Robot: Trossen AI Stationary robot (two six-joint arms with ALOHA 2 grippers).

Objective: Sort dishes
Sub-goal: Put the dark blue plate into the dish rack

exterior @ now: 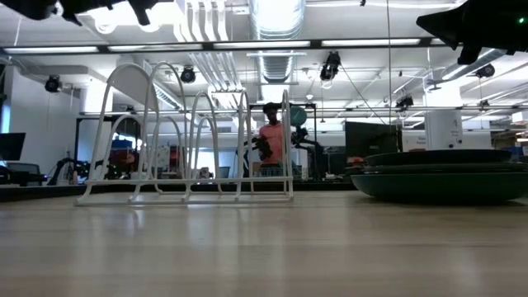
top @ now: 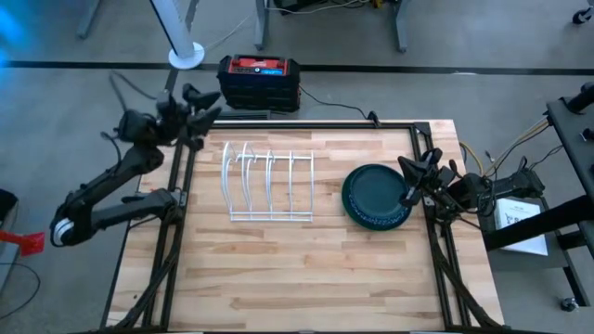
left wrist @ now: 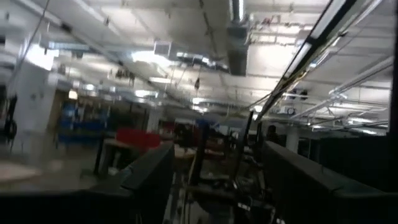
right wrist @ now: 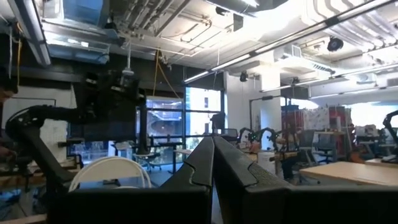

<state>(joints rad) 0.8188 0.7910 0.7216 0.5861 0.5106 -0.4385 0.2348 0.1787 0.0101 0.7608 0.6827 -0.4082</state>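
— Two arms over one big wooden table (top: 306, 269), then? Start with the largest thing and work down.

— Right, the table first: pale planks in a dark frame, seen from above. Next in size is the left arm, folded back off the table's left edge; its left gripper (top: 206, 105) hangs beyond the far left corner, over the floor, fingers spread apart with nothing between them. In its own wrist view the two dark fingers (left wrist: 149, 180) stand well apart with only the room showing between.

— And the right arm?

— It reaches in from the right edge. The right gripper (top: 409, 197) sits above the right rim of the dishes, fingers pressed together and empty; in the right wrist view the two fingers (right wrist: 239, 171) meet in a closed line.

— Where are the dishes?

— The dishes (top: 377, 196) lie flat in a stack on the right half of the table, near the right edge. The top one is dark green; from the low view at least two rims show, one on the other, and I cannot tell how many there are.

— Anything smaller?

— A white wire rack (top: 269, 182) stands upright left of centre, well apart from the stack, its slots bare. Beyond the table's far edge a black and red box (top: 259, 81) rests on the floor, and a person (exterior: 271, 140) shows far back in the room
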